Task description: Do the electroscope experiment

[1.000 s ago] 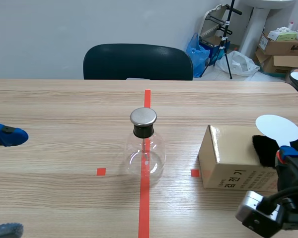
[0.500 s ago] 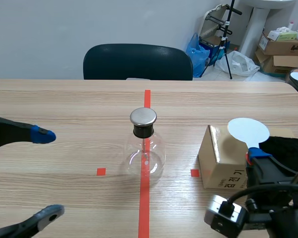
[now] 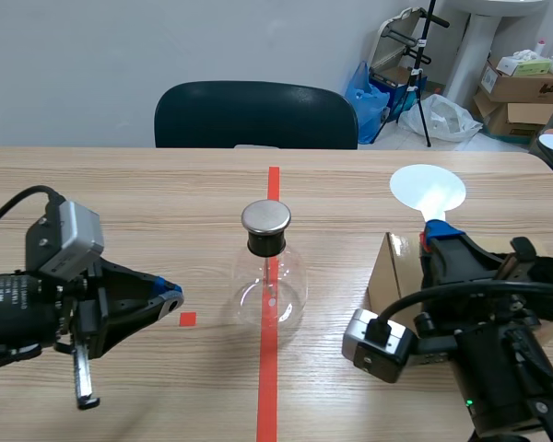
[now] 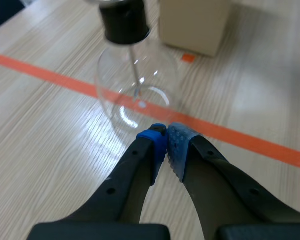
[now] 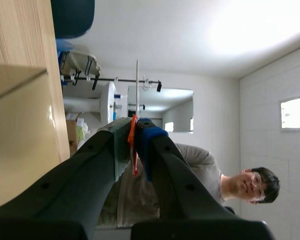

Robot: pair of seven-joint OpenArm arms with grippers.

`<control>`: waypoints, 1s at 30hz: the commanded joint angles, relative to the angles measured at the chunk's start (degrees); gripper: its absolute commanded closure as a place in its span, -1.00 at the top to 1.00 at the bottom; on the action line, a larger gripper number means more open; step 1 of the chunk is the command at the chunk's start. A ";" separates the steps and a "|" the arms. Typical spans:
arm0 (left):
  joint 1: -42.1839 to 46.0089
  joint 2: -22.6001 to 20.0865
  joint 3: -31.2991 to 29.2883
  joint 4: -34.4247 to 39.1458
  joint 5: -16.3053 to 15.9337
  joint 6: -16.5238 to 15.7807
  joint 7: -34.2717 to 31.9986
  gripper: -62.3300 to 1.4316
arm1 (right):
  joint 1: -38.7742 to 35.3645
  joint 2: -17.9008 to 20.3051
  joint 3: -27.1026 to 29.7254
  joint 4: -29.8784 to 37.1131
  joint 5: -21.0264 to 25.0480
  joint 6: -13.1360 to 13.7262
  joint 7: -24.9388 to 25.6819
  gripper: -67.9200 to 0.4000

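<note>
The electroscope flask (image 3: 269,281) is standing upright at the middle of the table (image 3: 120,193), right on the red tape line (image 3: 267,387); its metal cap (image 3: 265,217) is sitting on top, facing up and uncovered. The right gripper (image 3: 435,238) is hovering to the right of the flask, by the left end of the cardboard box (image 3: 392,285). Its fingers are clamping the orange handle of a white disc paddle (image 3: 428,189) — in the right wrist view they are pressing on that thin handle with hardly a gap between them. The paddle is lying roughly level, handle in the grip and disc flat beyond the fingertips; its long axis is running level, away from the robot. The left gripper (image 3: 169,298) is moving fast, low over the table, at the left of the flask, somewhat nearer the robot; its fingers are meeting tip to tip and gripping nothing. In the left wrist view the flask (image 4: 137,85) is lying straight ahead of it, near but apart.

The coming move, as I judge it, is turning on one relation — the cap is lying to the left of the disc and lower than it. So the right arm, the one carrying the paddle, would be needing to bring the disc leftward and down toward the cap; the left arm is looking like the spare one here.
</note>
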 commanded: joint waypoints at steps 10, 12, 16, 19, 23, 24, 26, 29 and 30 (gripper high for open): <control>-10.56 7.63 5.44 -16.65 2.27 1.60 -4.98 -0.83 | 4.13 1.16 -6.82 0.55 -1.09 -2.73 -2.12 -0.96; -10.73 8.09 5.75 -17.81 4.76 1.95 -7.76 -0.83 | 4.55 1.33 -7.72 0.55 -1.44 -2.73 -2.23 -0.96; -10.69 8.81 5.88 -18.84 5.57 4.46 -9.14 -0.83 | 5.46 1.46 -9.11 0.55 -1.53 -0.55 -2.51 -0.96; -10.69 9.09 5.88 -19.08 5.60 4.57 -9.18 -0.83 | 5.90 1.46 -9.90 0.55 -1.49 -0.55 -2.51 -0.96; -10.69 9.64 5.88 -19.08 7.06 4.59 -9.14 -0.83 | 6.10 1.44 -10.56 0.55 -1.22 -0.55 -2.36 -0.96; -10.69 9.77 5.88 -19.08 7.26 4.57 -8.98 -0.83 | 6.08 1.44 -10.78 0.55 -0.85 -0.44 -2.03 -0.96; -10.69 9.90 5.88 -19.08 7.23 4.59 -9.01 -0.83 | 6.08 1.44 -10.82 0.55 -0.15 0.48 -1.36 -0.96; -10.69 9.99 5.88 -19.08 7.23 4.59 -9.01 -0.83 | 6.08 1.44 -10.82 0.55 -0.13 0.94 -1.05 -0.96; -10.69 9.99 5.88 -19.08 7.23 4.59 -9.01 -0.83 | 6.08 1.44 -10.82 0.55 -0.13 1.11 -0.96 -0.96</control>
